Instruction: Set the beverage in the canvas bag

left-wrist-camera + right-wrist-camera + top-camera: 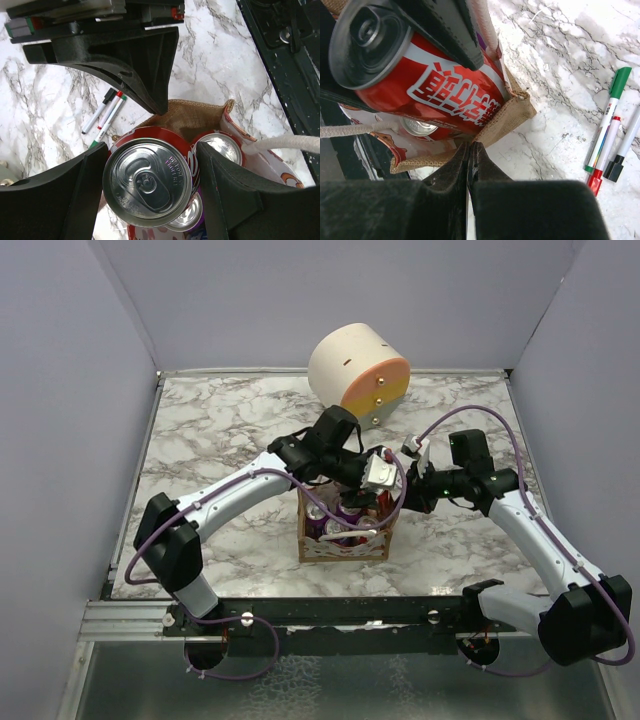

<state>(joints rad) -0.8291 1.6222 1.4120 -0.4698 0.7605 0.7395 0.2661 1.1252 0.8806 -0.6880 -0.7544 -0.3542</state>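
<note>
The red can (pixel 150 182) is in the left gripper (pixel 150 170). The jaws are closed on its sides, one black finger (pixel 60 200) on each side. The can's long way runs from top to bottom, and it is tipped a bit, not quite straight up. Its silver top, with the pull tab, faces up at the left wrist camera. Its bottom end points down into the canvas bag (pixel 507 117) and is hidden there. The can is shiny red with big white letters on its side.

The can sits at the open mouth of the bag, above other cans (pixel 222 147) that are already inside. The bag is brown rough cloth with a white rope handle (pixel 285 145). It stands on the marble table (pixel 220 440), near the middle.

The right gripper (pixel 469 147) has its jaws shut tight. The tips touch the rim of the bag midway along one side. I cannot tell if they pinch the cloth.

Some markers (pixel 610 130) lie on the table just beside the bag. A round drawer box (pixel 360 370), cream and orange, stands at the far edge of the table.
</note>
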